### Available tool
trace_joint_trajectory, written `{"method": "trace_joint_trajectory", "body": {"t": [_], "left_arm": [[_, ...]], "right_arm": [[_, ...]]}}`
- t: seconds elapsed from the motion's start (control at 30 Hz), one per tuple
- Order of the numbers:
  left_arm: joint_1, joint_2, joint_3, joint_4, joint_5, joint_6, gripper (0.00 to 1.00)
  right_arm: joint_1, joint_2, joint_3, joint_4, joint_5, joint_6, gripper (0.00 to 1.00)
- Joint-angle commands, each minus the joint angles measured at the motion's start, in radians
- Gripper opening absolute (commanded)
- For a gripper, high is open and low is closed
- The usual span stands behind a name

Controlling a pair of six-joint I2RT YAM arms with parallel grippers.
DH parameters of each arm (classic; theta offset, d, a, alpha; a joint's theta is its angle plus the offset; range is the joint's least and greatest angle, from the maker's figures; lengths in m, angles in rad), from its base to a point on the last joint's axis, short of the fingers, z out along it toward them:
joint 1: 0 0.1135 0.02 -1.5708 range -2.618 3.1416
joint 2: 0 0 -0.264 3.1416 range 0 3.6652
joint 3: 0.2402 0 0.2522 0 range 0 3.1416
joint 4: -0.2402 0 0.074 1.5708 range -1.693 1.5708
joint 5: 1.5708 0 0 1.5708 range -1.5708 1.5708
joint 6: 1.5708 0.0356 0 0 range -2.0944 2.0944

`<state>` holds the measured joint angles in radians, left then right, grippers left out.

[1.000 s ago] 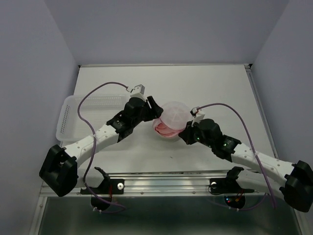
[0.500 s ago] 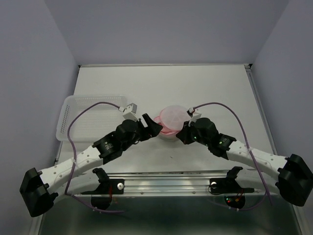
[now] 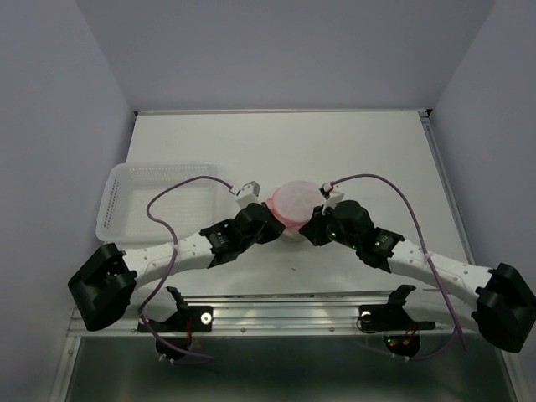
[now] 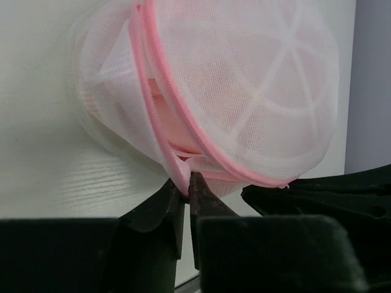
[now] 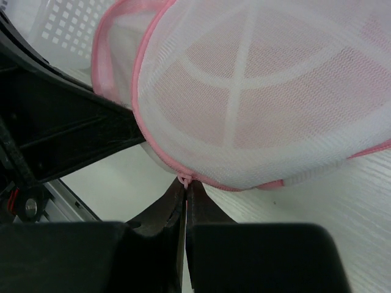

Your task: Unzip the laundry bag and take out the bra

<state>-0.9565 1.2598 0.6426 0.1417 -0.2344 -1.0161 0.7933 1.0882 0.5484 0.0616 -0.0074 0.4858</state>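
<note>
While laundry bag (image 3: 295, 203) sits between arms: left gripper (image 4: 186, 184) pinches pink zipper trim (image 4: 153, 116) at bag's left edge; right gripper (image 5: 185, 183) pinches same trim at bag's right edge.

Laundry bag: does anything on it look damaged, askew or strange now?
Nothing damaged. The laundry bag gapes along its pink zipper on one side, and the left gripper and right gripper pinch its lower trim.
</note>
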Motion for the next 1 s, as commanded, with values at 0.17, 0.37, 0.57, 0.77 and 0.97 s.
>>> {"method": "trace_joint_trajectory", "body": {"t": [0.17,0.37,0.57,0.77,0.97], "left_arm": [[0.048,-0.088,0.019,-0.043,-0.109,0.037,0.0],[0.134,-0.2,-0.03,-0.1,-0.114,0.07,0.0],[0.133,-0.25,-0.115,-0.065,-0.053,0.022,0.0],[0.087,-0.261,-0.181,0.004,-0.037,-0.006,0.0],[0.022,-0.243,-0.185,0.01,-0.075,-0.03,0.0]], "right_arm": [[-0.003,-0.131,0.025,-0.186,0.219,-0.081,0.01],[-0.003,-0.16,0.028,-0.249,0.268,-0.067,0.01],[-0.003,-0.136,0.065,-0.243,0.163,-0.098,0.01],[-0.003,-0.102,0.117,-0.279,0.015,-0.119,0.36],[-0.003,-0.139,0.248,-0.405,-0.048,-0.156,0.66]]}}
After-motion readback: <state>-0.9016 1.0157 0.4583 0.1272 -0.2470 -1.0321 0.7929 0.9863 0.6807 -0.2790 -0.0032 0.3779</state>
